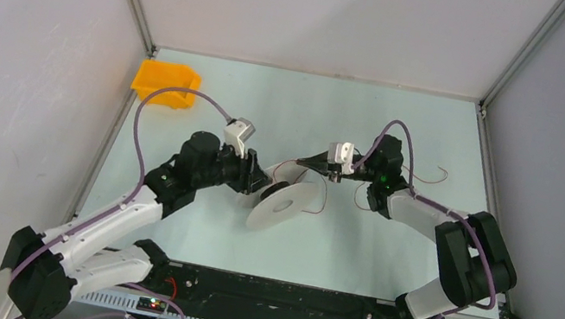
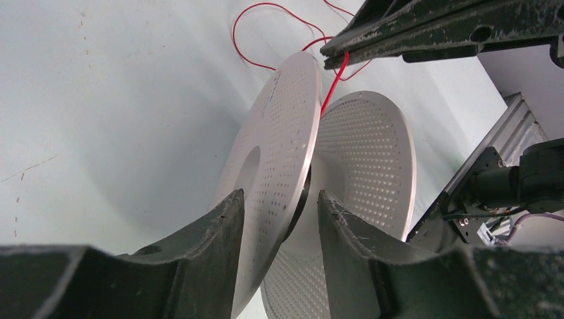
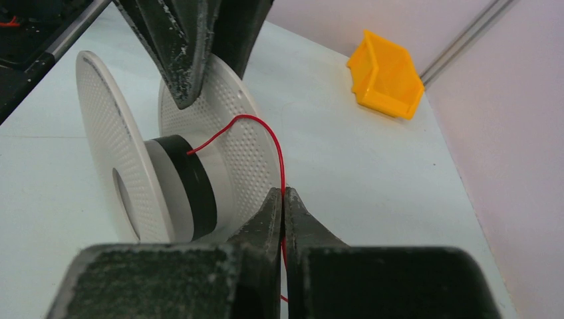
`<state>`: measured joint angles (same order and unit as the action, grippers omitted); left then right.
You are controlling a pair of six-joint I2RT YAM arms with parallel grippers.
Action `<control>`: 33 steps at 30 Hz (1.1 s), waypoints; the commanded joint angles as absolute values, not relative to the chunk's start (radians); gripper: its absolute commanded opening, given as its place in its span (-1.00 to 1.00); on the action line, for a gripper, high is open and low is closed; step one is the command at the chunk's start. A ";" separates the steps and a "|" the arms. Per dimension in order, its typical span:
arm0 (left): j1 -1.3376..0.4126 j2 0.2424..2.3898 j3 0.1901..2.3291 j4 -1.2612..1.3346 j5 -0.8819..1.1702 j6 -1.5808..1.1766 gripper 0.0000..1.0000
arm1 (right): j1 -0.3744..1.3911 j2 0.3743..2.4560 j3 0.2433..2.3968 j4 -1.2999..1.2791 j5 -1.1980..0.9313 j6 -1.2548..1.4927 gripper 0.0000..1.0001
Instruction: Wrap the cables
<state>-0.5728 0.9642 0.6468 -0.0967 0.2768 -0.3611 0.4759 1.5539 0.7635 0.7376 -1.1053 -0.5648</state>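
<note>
Pinching thin red cable (image 3: 246,116) in closed right jaws, just beside reel (image 3: 126,166); cable arcing from jaws to black hub (image 3: 193,179), loose rest trailing on bench (image 1: 289,99) farther right. Straddling reel flange (image 2: 279,133) with parted left jaws, hub axis lying roughly level.

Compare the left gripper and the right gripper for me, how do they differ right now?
The left gripper straddles one flange of the white spool, while the right gripper pinches the thin red cable. The left gripper's jaws stand apart by much more than the flange's thickness; the right gripper's jaws are pressed almost together. The left gripper leaves the spool loose; the right gripper holds cable that leads to the hub. Both are black, but only the right one grips something.
</note>
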 commanded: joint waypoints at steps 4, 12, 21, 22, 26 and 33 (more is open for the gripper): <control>-0.567 0.914 0.639 -0.090 0.239 -0.342 0.02 | 0.466 1.564 0.795 0.813 -1.083 -0.522 -1.00; -0.568 0.849 0.630 -0.132 0.199 -0.342 0.13 | 0.485 1.524 0.796 0.776 -1.159 -0.517 -1.00; -0.567 0.878 0.632 -0.090 0.267 -0.342 0.16 | 0.544 1.511 0.832 0.595 -1.081 -0.622 -1.00; -0.567 0.892 0.632 -0.083 0.269 -0.343 0.15 | 0.547 1.517 0.835 0.598 -1.074 -0.617 -1.00; -0.567 0.931 0.632 -0.046 0.264 -0.345 0.11 | 0.555 1.534 0.841 0.610 -1.066 -0.600 -1.00; -0.570 0.967 0.625 -0.025 0.205 -0.317 -0.06 | 0.559 1.540 0.841 0.595 -1.069 -0.594 -1.00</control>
<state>-0.5728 0.9600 0.6338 -0.0803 0.2386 -0.3550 0.5537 1.5372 0.7994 0.5957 -1.0771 -0.5953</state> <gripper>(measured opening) 0.500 0.009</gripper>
